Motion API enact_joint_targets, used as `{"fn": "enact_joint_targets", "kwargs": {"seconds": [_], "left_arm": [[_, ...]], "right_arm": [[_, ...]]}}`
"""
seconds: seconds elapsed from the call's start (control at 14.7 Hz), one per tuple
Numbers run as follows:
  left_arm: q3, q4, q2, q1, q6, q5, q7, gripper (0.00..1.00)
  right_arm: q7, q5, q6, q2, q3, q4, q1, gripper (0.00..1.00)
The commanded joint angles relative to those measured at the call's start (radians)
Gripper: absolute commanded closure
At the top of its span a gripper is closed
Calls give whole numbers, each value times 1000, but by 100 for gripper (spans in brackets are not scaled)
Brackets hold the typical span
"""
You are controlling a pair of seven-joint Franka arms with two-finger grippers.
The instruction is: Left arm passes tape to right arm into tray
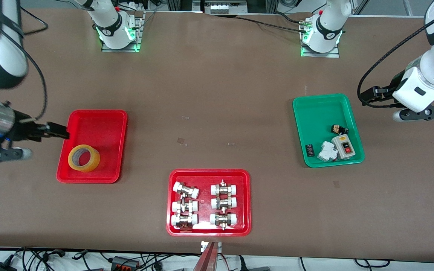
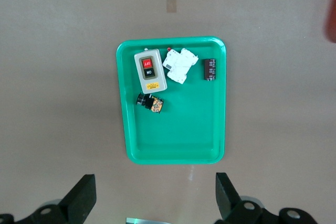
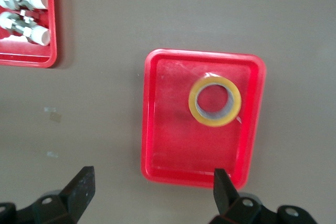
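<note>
tape point(image 1: 84, 158) lies flat in tray point(image 1: 92, 146), lower left of front view, touching nothing else | right pincer point(image 3: 149, 192) released, up beside tray's edge | left pincer point(image 2: 156, 198) released, empty, near green tray point(image 2: 173, 140), waiting | task looks done; nothing left but retreat

green tray point(image 1: 300, 113): switch box point(image 1: 343, 146), breaker point(image 1: 327, 151) | second red tray point(image 1: 245, 203): pipe fittings point(image 1: 185, 190)

Three trays point(image 1: 97, 116), one tape point(image 1: 84, 157), six fittings point(image 1: 185, 190)
</note>
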Motion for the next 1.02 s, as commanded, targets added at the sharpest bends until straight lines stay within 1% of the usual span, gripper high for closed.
{"fn": "enact_joint_targets", "kwargs": {"seconds": [0.0, 0.14, 0.27, 0.41, 0.48, 0.61, 0.68, 0.89, 0.95], "left_arm": [[43, -46, -50, -17, 16, -21, 11, 0], [40, -55, -51, -14, 18, -26, 11, 0], [40, -53, -50, -12, 21, -27, 12, 0], [40, -53, -50, -12, 19, -27, 12, 0], [40, -53, -50, -12, 19, -27, 12, 0], [40, -53, -48, -9, 19, -27, 12, 0], [40, -53, -48, -9, 19, -27, 12, 0], [32, -52, -48, -9, 19, -27, 11, 0], [32, -52, -48, -9, 19, -27, 12, 0]], "right_arm": [[35, -49, -132, 4, -7, 129, -3, 0], [41, -85, -126, -29, -8, 134, -3, 0], [34, -93, -58, -39, -15, 114, -3, 0], [23, -101, 71, -115, -24, -27, 2, 0], [21, -104, 99, -149, -24, -74, -2, 0], [15, -104, 95, -165, -25, -101, -2, 0], [9, -104, 96, -188, -25, -130, -2, 0], [7, -106, 116, -298, -25, -301, -3, 0], [7, -104, 115, -313, -25, -322, -3, 0]]}}
